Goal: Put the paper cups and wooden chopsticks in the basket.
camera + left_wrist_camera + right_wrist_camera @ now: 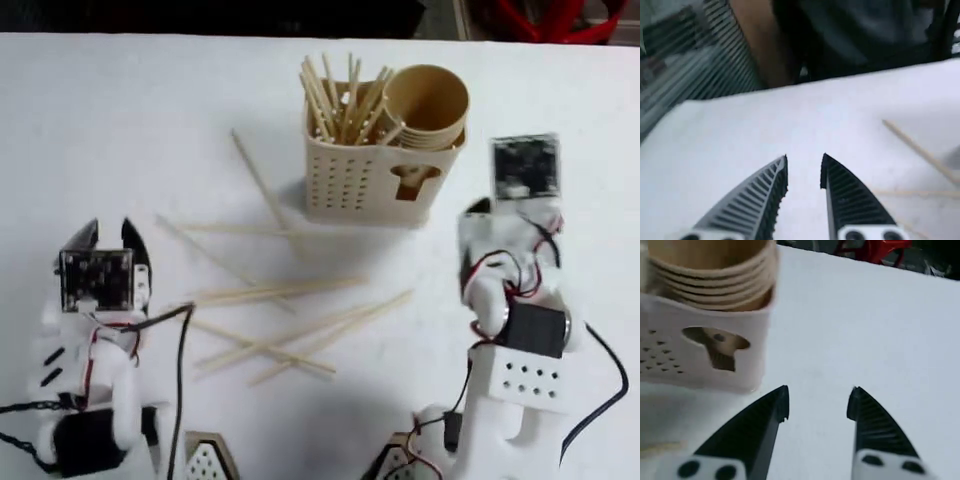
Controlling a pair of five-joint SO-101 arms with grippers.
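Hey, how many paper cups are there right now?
5 paper cups going by rims, all nested in one stack in the basket, beside the chopsticks; more may be hidden inside.

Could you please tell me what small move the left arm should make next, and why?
Probably the left tool should swing toward the loose chopsticks lying on the table beside it and lower over one. It is open and empty, the cups already sit stacked in the basket, and only those sticks lie outside it.
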